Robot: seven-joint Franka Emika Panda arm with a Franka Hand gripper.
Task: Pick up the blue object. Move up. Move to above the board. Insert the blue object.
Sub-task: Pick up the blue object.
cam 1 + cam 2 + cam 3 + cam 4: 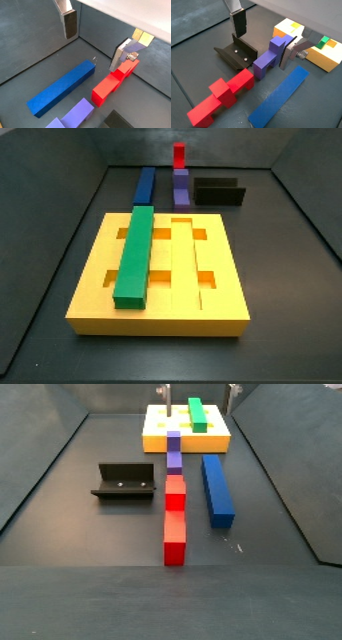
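We log the scene from a side view, left to right: the fixture (pixel 123 481) stands on the dark floor at left; next comes a line of blocks, a purple block (pixel 174 452) at the far end and a red piece (pixel 175 519) running near; right of that line lies the blue object (pixel 217 486), flat on the floor, its long axis running near to far, parallel to the red piece and just beside it. The board (pixel 160 439) sits at the far end, a green bar (pixel 198 414) seated in one groove. The gripper (pixel 97 35) appears in the wrist views: two silver fingers (pixel 69 24) spread apart, nothing between them, hanging above the floor. In a wrist view the blue object (pixel 63 88) lies below and off to one side of the open span, not yet bracketed. We judge the pick still ahead; the fingers should straddle the bar's narrow width, across its long axis.
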